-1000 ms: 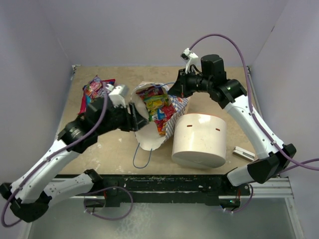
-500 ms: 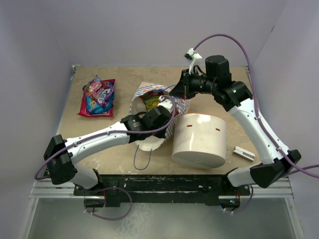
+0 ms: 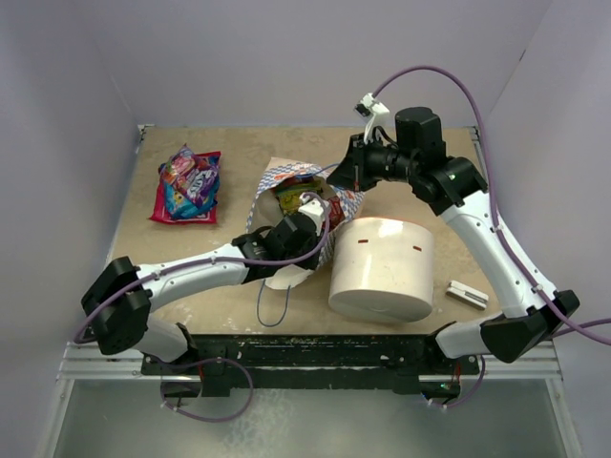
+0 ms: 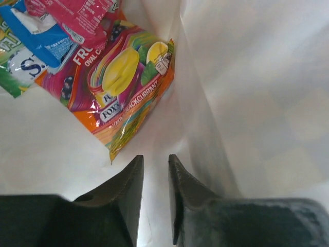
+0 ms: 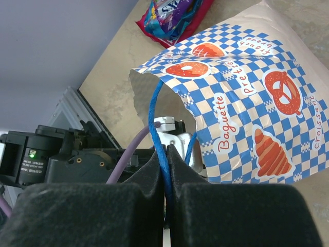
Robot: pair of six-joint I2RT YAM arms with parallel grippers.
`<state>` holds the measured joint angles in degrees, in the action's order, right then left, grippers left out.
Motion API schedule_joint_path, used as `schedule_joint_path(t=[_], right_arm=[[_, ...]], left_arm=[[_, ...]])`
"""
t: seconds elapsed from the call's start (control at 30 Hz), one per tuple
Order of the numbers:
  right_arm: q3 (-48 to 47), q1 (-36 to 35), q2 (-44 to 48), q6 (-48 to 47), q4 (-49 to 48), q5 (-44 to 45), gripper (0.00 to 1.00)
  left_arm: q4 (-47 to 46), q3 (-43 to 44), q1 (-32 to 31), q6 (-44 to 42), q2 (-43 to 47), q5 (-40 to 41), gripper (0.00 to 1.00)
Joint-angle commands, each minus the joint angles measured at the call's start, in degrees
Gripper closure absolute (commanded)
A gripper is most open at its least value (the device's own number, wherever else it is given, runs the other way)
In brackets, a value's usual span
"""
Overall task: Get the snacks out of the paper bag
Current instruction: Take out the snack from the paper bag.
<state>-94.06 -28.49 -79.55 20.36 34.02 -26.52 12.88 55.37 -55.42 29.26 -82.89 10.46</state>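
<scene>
The paper bag [image 3: 275,177] lies on its side, blue-and-white checkered outside [image 5: 241,103], plain white inside [image 4: 247,103]. My right gripper [image 5: 165,149] is shut on its blue cord handle [image 5: 156,103] and holds the mouth up [image 3: 342,176]. My left gripper [image 4: 155,157] is inside the bag, its jaws a little apart and empty. It is just short of a yellow-and-pink snack packet [image 4: 123,82]. Pink [image 4: 77,15] and blue [image 4: 41,38] packets lie beyond it. In the top view the left wrist [image 3: 307,218] fills the bag mouth. Other snacks [image 3: 188,186] lie in a pile on the table at the left.
A large white cylinder [image 3: 382,267] stands right next to the bag on its right. A small grey flat bar [image 3: 465,293] lies near the right arm's base. The second blue handle [image 3: 272,305] trails toward the table's front edge.
My left arm has moved down from the bag's mouth and now reaches well inside. The right gripper has kept hold of the handle, nearly still.
</scene>
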Motion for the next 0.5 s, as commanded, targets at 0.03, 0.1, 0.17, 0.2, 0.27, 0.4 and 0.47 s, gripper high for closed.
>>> schedule_joint_path(t=[0.03, 0.1, 0.17, 0.2, 0.27, 0.4, 0.47], right_arm=[[-2.94, -0.16, -0.07, -0.83, 0.10, -0.28, 1.00], [-2.83, -0.16, -0.08, -0.93, 0.20, -0.19, 1.00], [-2.66, -0.16, -0.08, -0.87, 0.15, -0.18, 1.00], [-2.68, -0.16, -0.16, -0.84, 0.17, -0.26, 1.00], [-2.72, -0.16, -0.38, -0.80, 0.11, -0.35, 1.00], [-3.10, -0.12, -0.69, -1.01, 0.25, -0.32, 1.00], [-3.15, -0.16, -0.70, -1.10, 0.13, -0.16, 1.00]], left_arm=[[-5.81, 0.30, 1.81, -1.82, -3.13, -2.43, 0.59], [-6.41, 0.38, 2.37, -2.47, -4.47, -3.03, 0.51], [-6.47, 0.82, 2.73, -3.12, -6.00, -3.39, 0.48], [-6.47, 1.06, 3.03, -3.43, -6.76, -3.50, 0.47], [-6.89, 1.45, 3.47, -4.10, -8.02, -4.06, 0.45], [-8.52, 1.39, 3.91, -5.12, -9.95, -6.35, 0.42], [-8.28, 1.56, 4.10, -5.01, -11.33, -6.11, 0.41]])
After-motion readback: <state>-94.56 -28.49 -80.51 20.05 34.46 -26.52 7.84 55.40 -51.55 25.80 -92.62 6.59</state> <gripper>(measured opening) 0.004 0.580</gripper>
